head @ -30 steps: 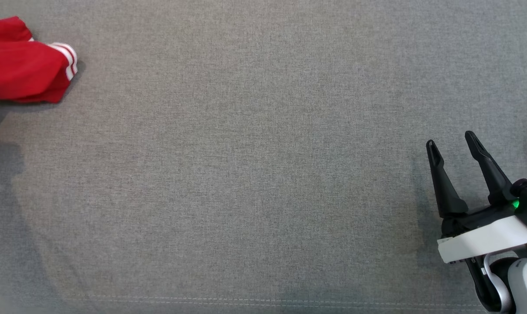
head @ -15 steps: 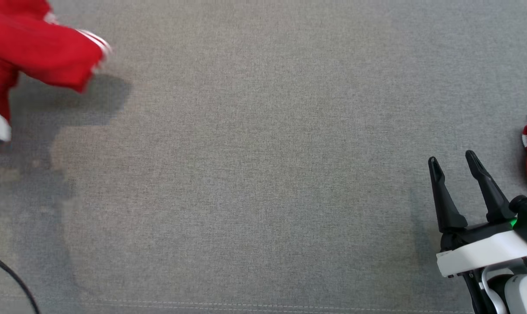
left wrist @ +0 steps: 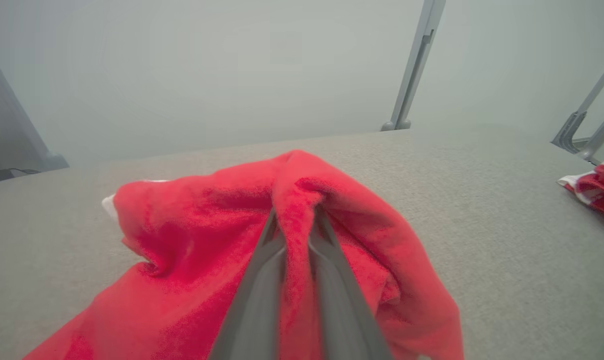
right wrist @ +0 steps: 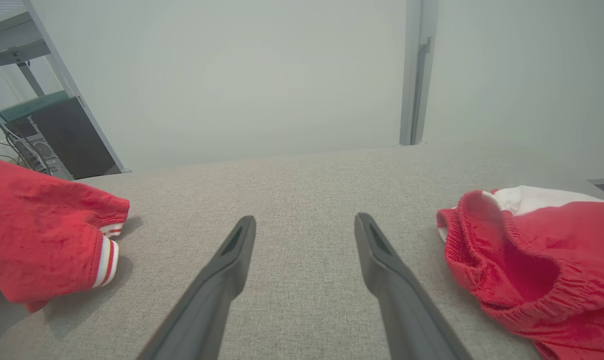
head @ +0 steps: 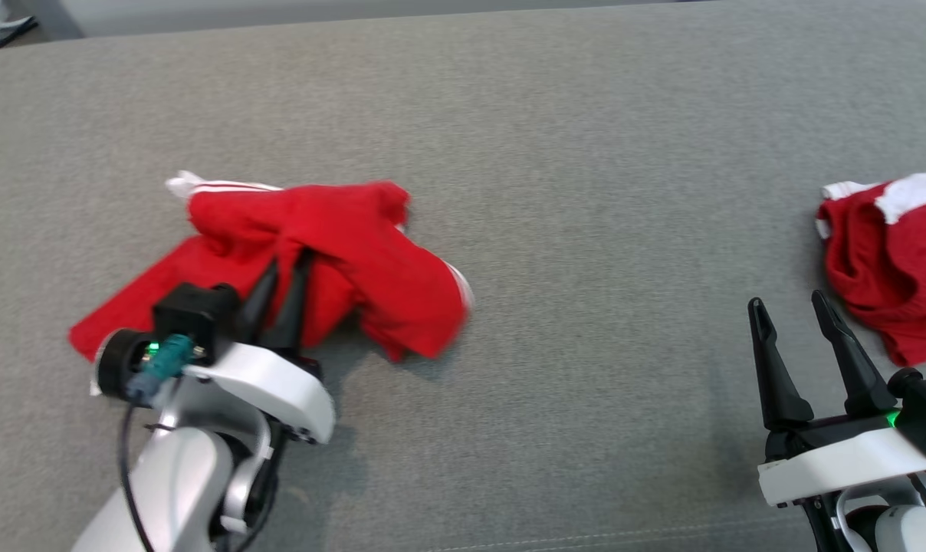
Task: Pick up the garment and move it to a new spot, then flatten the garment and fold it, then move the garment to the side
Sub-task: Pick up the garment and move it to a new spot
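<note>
Grey fabric surface point(head: 586, 153) fills my head view, its far edge along 12 o'clock and a stitched seam point(head: 586, 539) along 6 o'clock. At 8 o'clock my left arm point(head: 172, 468) rises from the bottom edge, wrist cocked. The left gripper point(head: 288, 261) points to 1 o'clock, its 2 fingers drawn together and clamped on a fold of the red garment point(head: 371, 238). In the left wrist view that fold peaks between the fingers. The garment lies crumpled at 9 o'clock, its striped hem point(head: 459, 287) toward 3 o'clock. From that hem I have bare cloth across the middle. At 4 o'clock the right gripper point(head: 786, 300) points to 12 o'clock, jaws wide apart, holding nothing. A second red garment point(head: 884, 261) lies at 3 o'clock, near the right gripper but not touching it, running off the right edge.
</note>
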`<state>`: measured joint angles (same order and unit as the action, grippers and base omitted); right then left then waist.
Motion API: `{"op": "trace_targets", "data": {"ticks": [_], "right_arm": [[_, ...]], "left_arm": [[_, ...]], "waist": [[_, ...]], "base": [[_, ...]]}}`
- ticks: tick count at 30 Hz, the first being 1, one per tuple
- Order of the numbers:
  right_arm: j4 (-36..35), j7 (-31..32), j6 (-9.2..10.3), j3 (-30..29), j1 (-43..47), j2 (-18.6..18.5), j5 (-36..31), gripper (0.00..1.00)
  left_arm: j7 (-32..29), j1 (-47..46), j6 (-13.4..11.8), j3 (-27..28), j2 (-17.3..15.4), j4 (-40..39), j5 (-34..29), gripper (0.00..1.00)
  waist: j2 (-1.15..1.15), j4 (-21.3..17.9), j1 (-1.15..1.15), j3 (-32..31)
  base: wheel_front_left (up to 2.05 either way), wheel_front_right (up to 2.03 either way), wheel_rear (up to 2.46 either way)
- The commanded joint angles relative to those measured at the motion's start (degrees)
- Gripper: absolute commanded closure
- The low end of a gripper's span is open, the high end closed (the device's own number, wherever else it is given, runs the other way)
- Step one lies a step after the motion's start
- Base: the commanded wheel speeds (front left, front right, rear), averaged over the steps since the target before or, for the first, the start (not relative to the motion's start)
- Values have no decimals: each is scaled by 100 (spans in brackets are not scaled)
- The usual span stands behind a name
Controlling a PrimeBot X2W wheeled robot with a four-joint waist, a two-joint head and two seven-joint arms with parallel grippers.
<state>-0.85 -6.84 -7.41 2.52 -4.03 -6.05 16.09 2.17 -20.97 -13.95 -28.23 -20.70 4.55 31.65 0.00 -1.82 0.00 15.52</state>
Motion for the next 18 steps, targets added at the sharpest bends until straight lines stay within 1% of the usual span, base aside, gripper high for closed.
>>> {"op": "trace_targets", "data": {"ticks": [1,3,5,7,11,16,17,18], "right_arm": [[-128,-88,-8,131,-12,-37,-23,0],[-111,-114,-8,149,-34,-5,-15,0],[-81,-153,-8,167,-53,32,4,0],[-31,-196,-8,185,-60,71,25,0],[106,-301,-8,184,-53,147,86,0],[285,-409,-8,213,-61,212,163,0],[312,-427,-8,202,-59,220,179,0],[337,-442,-8,198,-63,226,192,0]], "left_arm": [[-65,-104,-75,147,-146,-372,-84,100],[-319,-60,-178,-70,-151,-788,-244,100],[-540,-88,-184,-235,-184,-1056,-339,100],[-724,-160,-161,-375,-144,-1190,-369,100],[-965,-341,-81,-582,-83,-1064,-422,100],[-1015,-325,64,-698,50,-507,-247,100],[-972,-329,88,-709,78,-413,-234,81],[-923,-336,105,-721,86,-319,-247,16]], "waist": [[0,-216,0,-26],[0,-414,0,-22],[0,-622,0,-10],[0,-835,0,8],[0,-1199,0,56],[0,-1483,0,60],[0,-1494,0,56],[0,-1503,0,52]], "base": [[0,0,0],[0,0,0],[0,0,0],[0,0,0],[0,0,0],[0,0,0],[0,0,0],[0,0,0]]}}
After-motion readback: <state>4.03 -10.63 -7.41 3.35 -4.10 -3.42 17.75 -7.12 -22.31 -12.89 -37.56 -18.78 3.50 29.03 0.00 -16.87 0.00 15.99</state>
